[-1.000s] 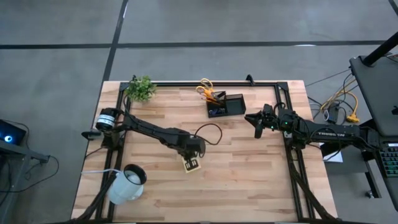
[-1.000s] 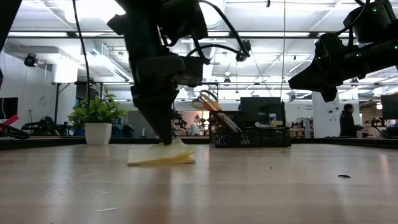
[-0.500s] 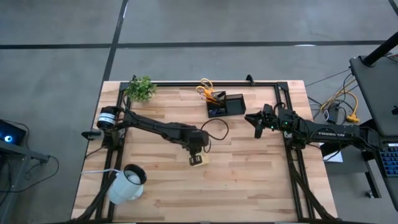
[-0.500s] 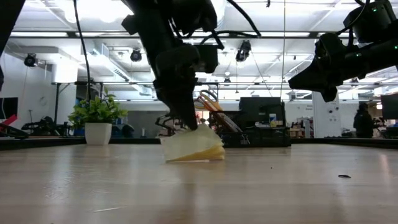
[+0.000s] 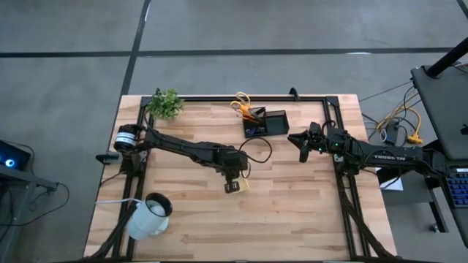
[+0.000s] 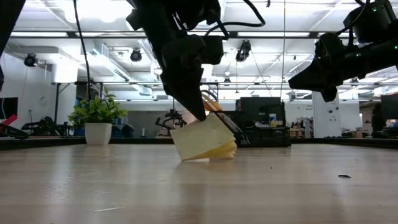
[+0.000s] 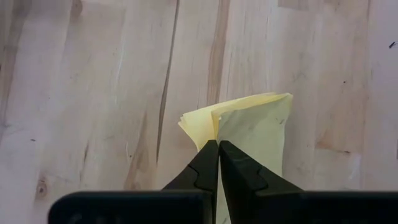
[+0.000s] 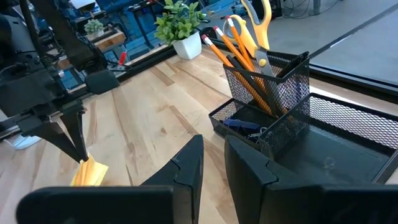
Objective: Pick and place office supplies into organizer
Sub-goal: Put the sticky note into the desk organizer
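At the far left of the counter [image 5: 292,212] one white mug [image 5: 149,215] is lying on its side near the front edge, and one small green plant [image 5: 165,104] in a white pot is standing at the back corner; neither is being handled, and both are sitting well apart from the work. Moving rightward, the left pincer [image 5: 232,185] is reaching to mid-counter and pinching, with its fingers [image 7: 219,163] fully closed, the top corner of one square yellow sticky-note pad [image 6: 204,142]; because the grip is catching only some upper sheets, the pad is tilting up and fanning, its lower edge apparently touching the wood, so I judge it is being lifted for carrying to the organizer. Further right, at the back of the counter, one black mesh organizer [image 5: 266,123] is standing with its cup section already holding one pair of yellow-handled scissors [image 8: 256,18], blades down, beside several orange pencils [image 8: 239,55], about four, leaning handles-up so they stay upright; small dark blue bits are lying in a low compartment, too jumbled to count. At the far right, the right pincer [image 5: 303,140] is hovering just beside the organizer, its fingers a little apart and gripping nothing, seemingly waiting.
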You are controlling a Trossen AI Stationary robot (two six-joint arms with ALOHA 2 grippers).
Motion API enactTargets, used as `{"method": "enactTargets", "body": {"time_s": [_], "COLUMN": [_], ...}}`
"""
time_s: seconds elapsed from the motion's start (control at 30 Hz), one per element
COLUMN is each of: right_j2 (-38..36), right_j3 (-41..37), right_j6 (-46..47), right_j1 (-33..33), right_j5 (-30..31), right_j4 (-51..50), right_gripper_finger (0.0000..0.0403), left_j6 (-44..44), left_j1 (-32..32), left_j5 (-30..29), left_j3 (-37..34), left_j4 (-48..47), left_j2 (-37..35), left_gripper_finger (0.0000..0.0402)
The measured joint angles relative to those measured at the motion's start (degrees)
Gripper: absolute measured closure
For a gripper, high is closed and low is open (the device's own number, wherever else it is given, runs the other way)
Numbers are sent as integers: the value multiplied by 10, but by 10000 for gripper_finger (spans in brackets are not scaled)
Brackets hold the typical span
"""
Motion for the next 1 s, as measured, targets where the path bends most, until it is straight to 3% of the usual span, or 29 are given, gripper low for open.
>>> {"method": "enactTargets", "body": {"time_s": [0.87,1.0], "right_j2": [0,0], "right_j3": [0,0], "right_j6": [0,0], "right_j1": [0,0], "right_j5": [0,0], "right_j4": [-4,-5], "right_gripper_finger": [346,346], "left_j6": [-1,-34], "left_j1": [1,2], "left_j5": [14,14], "left_j3": [15,14], "left_j4": [13,19], "left_j2": [-19,-16], "left_gripper_finger": [401,401]}}
